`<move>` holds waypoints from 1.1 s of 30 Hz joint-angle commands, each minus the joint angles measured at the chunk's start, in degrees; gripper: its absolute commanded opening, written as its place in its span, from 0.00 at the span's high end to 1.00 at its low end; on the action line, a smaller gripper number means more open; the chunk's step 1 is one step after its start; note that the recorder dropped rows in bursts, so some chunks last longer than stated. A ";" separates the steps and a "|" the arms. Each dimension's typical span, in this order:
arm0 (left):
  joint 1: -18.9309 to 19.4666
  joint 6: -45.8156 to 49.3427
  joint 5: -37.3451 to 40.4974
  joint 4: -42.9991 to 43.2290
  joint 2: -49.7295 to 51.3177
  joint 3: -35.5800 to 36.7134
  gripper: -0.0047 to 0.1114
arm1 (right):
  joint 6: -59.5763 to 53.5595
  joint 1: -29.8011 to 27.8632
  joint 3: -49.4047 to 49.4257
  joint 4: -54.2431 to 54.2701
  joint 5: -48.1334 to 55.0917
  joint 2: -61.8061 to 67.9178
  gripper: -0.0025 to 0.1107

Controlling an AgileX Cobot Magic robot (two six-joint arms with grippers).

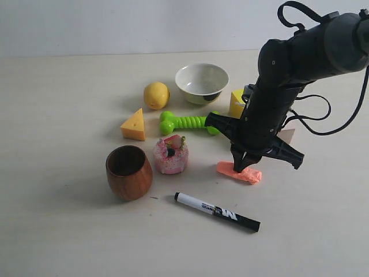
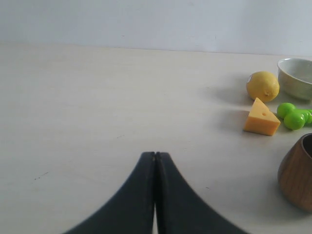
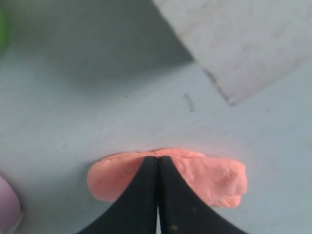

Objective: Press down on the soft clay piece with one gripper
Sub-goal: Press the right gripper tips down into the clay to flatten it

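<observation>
**Right gripper shut, tips down on the clay**

The soft clay piece (image 1: 252,175) is lying flat on the tabletop (image 1: 69,231), right of centre in the exterior view. It is sitting to the right of the pink cake toy (image 1: 170,154) and apart from it. The black-and-white marker (image 1: 217,212) is lying diagonally on the camera side, near the clay but not touching it. The green bone-shaped toy (image 1: 187,122) and the yellow block (image 1: 237,103) are lying beyond the clay.

The right gripper (image 1: 242,167) is pointing steeply down from its black arm. Its two fingers are lying flat against each other, with only a hairline seam between them in the right wrist view. The joined tips are meeting the clay near its middle, a little toward the end facing the cake toy. Orange-pink clay is showing on both sides of the tips, and its surface is looking lumpy and flattened.

The left gripper (image 2: 155,155) is likewise pressed together, holding nothing, and is hanging over bare tabletop well away from the clay.

Elsewhere, a wooden cup (image 1: 128,172) is standing upright to the left of the cake toy. A cheese wedge (image 1: 134,124), a lemon (image 1: 156,94) and a pale bowl (image 1: 202,82) are sitting farther back.
</observation>
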 commanded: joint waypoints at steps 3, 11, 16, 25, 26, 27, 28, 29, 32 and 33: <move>0.11 -0.08 -0.55 -0.09 -0.34 -0.20 0.96 | -4.02 0.31 0.35 6.25 1.20 4.56 0.98; 0.11 -0.08 -0.55 -0.09 -0.34 -0.20 0.96 | -7.94 0.31 0.35 10.25 4.51 6.21 0.98; 0.11 -0.08 -0.55 -0.09 -0.34 -0.20 0.96 | -7.94 0.31 0.35 10.10 4.29 6.21 0.98; 0.11 -0.08 -0.55 -0.09 -0.34 -0.20 0.96 | -8.06 0.31 -0.45 9.38 3.41 6.21 0.98; 0.11 -0.08 -0.55 -0.09 -0.34 -0.20 0.96 | -8.06 0.31 -0.45 9.39 3.22 6.21 0.98; 0.11 -0.08 -0.55 -0.09 -0.34 -0.20 0.96 | -8.06 0.31 -0.45 9.39 3.22 6.21 0.98; 0.11 -0.08 -0.55 -0.09 -0.34 -0.20 0.96 | -8.06 0.31 -0.45 9.39 2.95 6.21 0.98; 0.11 -0.08 -0.55 -0.09 -0.34 -0.20 0.96 | -8.06 0.31 -0.45 9.36 2.83 6.21 0.98; 0.11 -0.08 -0.55 -0.09 -0.34 -0.20 0.96 | -8.06 0.31 -0.45 9.36 2.85 6.31 0.98; 0.11 -0.08 -0.55 -0.09 -0.34 -0.20 0.96 | -8.06 0.31 -0.45 9.36 2.85 6.43 0.98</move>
